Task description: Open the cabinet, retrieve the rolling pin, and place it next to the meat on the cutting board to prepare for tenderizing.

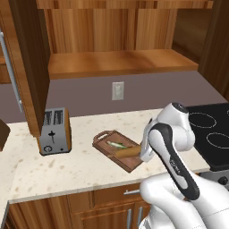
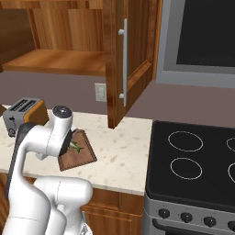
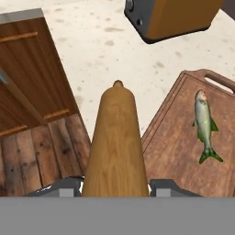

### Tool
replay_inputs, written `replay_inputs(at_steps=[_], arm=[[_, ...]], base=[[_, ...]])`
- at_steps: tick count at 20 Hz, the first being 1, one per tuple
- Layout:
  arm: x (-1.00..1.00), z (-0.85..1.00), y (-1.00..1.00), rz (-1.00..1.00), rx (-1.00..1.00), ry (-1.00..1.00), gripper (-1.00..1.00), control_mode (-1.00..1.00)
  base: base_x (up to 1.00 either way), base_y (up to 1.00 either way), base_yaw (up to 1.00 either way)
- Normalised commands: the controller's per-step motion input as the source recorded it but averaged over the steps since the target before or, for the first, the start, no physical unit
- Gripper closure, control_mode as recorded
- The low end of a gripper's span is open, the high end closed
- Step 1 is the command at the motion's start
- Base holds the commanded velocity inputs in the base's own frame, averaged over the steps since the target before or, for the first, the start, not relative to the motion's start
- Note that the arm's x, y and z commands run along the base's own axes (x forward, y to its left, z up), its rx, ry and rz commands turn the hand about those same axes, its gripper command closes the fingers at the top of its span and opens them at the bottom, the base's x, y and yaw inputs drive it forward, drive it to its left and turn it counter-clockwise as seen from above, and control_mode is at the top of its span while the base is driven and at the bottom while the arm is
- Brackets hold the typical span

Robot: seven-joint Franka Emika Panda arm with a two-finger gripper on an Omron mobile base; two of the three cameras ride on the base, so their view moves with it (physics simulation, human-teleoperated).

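Fingers [image 3: 69, 189] are clamped on the rolling pin [image 3: 115, 147], hovering at the cutting board's [image 3: 176, 147] edge beside the meat [image 3: 204, 126]. Placing step; next it probably needs lowering onto the board.

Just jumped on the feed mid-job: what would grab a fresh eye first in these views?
The rolling pin clamped in the end effector, hanging over the near edge of the cutting board. Next, the little fish-shaped meat lying on that board, and the cabinet door swung wide open above the counter beside the toaster.
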Motion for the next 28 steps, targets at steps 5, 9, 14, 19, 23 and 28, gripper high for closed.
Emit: replay_inputs(at_steps=[5,9,14,19,23,28], arm=[[0.16,-0.15,0.03,0.00,0.00,0.04,1.00,-1.00],[0.11,-0.20,0.10,0.00,0.00,0.02,1.00,-1.00],[0.07,-0.25,0.09,0.00,0.01,0.00,1.00,-1.00],[0.12,-0.21,0.02,0.00,0.02,0.00,1.00,-1.00],[0.12,-0.15,0.00,-0.02,0.04,0.00,1.00,-1.00],[0.16,-0.10,0.00,-0.07,0.02,0.00,1.00,-1.00]], base=[[0.00,0.00,0.00],[0.00,0.00,0.00],[0.00,0.00,0.00],[0.00,0.00,0.00],[0.00,0.00,0.00],[0.00,0.00,0.00]])
